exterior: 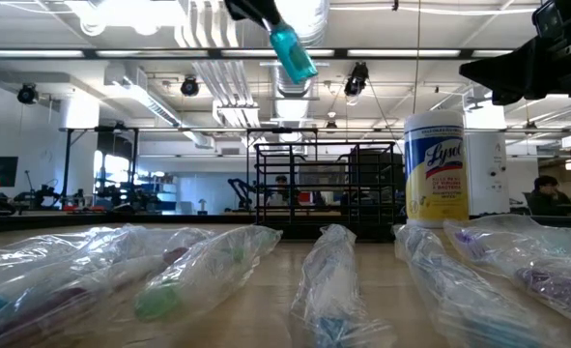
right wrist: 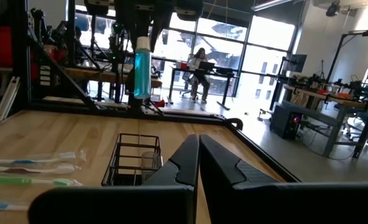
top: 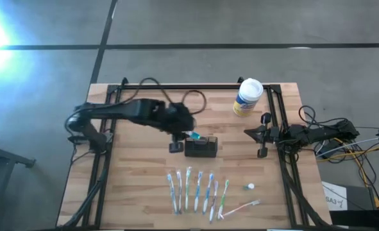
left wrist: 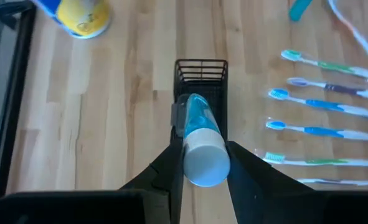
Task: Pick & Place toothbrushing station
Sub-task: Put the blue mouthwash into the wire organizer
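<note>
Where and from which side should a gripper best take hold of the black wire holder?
Probably from above, fingers across its narrow width, on the long top rims. The black wire holder stands upright with its top open; the left gripper, holding a blue tube, hangs over one end.

So the table (top: 138, 186) is a light wood butcher-block top with a black frame running around its edges. Sitting right on it: the black wire toothbrushing station (top: 201, 147) about mid-table, a row of wrapped toothbrushes (top: 197, 190) lined up side by side near the front edge, plus one more toothbrush (top: 242, 206) lying at an angle next to them. There's also a small white-and-green cap-looking thing (top: 249, 187) just right of the row, and a white wipes canister with a yellow label (top: 247, 97) standing at the back right.
</note>
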`<state>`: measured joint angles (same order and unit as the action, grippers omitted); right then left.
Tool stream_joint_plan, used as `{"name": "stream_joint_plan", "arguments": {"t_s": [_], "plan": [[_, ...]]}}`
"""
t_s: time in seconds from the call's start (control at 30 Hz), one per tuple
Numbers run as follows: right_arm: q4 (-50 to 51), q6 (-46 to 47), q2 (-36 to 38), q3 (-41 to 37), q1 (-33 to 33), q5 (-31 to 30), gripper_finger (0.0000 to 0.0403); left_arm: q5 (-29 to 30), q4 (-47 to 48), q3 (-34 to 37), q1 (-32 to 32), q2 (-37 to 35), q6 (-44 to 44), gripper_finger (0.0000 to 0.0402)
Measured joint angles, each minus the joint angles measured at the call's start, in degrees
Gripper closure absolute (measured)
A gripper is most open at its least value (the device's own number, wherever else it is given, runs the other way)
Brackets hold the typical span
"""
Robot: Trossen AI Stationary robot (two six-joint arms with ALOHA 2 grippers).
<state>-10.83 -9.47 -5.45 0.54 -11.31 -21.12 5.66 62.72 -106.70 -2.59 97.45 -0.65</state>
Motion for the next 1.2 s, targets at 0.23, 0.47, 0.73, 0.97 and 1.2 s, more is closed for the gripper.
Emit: {"name": "stream_joint_plan", "arguments": {"t_s": [0.23, 0.47, 0.73, 0.97, 1.2], "plan": [[0.02, -0.20, 0.00, 0.00, 0.00, 0.00, 0.0394, -0.58, 9.87, -14.74, 0.08, 11.07, -3.92, 0.0305], [0.02, -0.20, 0.00, 0.00, -0.02, 0.00, 0.0394, -0.62, 17.70, -25.84, 0.15, 19.81, -6.44, 0.0305], [0.11, -0.33, 0.04, 0.00, -0.02, 0.00, 0.0394, -0.67, 19.43, -27.28, 0.15, 23.81, -7.49, 0.0305], [0.11, -0.66, 0.04, 0.00, -0.02, 0.00, 0.0394, -1.74, 18.51, -23.97, 0.15, 24.02, -7.52, 0.0305], [0.11, -0.63, 0.04, 0.00, -0.02, 0.00, 0.0394, -1.91, 15.66, -19.59, 0.24, 24.09, -7.58, 0.0305]]}}
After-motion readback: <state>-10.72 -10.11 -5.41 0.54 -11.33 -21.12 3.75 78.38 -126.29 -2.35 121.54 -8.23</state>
